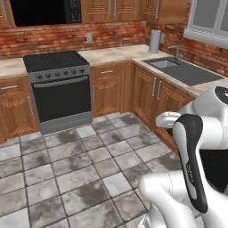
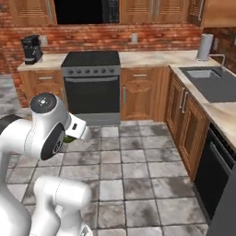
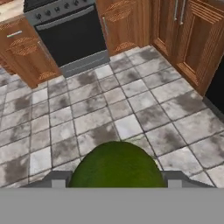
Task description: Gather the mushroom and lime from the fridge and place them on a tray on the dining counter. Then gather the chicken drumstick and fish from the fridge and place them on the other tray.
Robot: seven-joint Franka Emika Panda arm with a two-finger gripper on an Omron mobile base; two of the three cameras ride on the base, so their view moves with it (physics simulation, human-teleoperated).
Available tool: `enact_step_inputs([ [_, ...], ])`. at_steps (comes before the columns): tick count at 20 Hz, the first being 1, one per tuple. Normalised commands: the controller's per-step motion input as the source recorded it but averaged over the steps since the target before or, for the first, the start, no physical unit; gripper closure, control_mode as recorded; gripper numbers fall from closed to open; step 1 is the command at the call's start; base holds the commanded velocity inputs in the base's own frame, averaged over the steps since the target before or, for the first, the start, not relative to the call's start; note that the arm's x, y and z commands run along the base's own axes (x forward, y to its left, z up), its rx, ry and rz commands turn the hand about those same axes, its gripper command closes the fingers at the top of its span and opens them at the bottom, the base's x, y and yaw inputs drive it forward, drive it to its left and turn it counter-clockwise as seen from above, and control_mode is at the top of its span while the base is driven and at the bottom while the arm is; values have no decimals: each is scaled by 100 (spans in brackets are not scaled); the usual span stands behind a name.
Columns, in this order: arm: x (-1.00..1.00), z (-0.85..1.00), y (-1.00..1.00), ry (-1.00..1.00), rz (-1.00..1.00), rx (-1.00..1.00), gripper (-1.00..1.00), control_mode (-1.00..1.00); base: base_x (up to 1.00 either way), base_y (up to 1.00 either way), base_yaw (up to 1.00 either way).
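Observation:
In the hand view a round dull green lime (image 3: 117, 165) sits between the two finger tips of my gripper (image 3: 116, 181), which is shut on it above the tiled floor. From the right base view, a sliver of the green lime (image 2: 69, 138) peeks out under the white hand, where the gripper (image 2: 72, 136) points down and forward. The left base view shows the white hand (image 1: 167, 120) held in front of the arm, over the floor beside the corner cabinets.
A black oven with a stovetop (image 1: 60, 89) stands ahead against the brick wall. Wooden cabinets run to a corner counter with a sink (image 2: 205, 80). A coffee machine (image 2: 31, 48) and a paper towel roll (image 2: 204, 46) stand on the counter. Open tiled floor (image 2: 129, 170) lies ahead.

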Motion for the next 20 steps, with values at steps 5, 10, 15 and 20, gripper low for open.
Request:
enact_step_inputs([
  [5,0,0,0,0,0,0,100,100,30,23,72],
  [10,0,0,0,0,0,0,100,100,33,21,72],
  [15,0,0,0,0,0,0,100,100,27,19,73],
  [20,0,0,0,0,0,0,100,100,29,15,75],
])
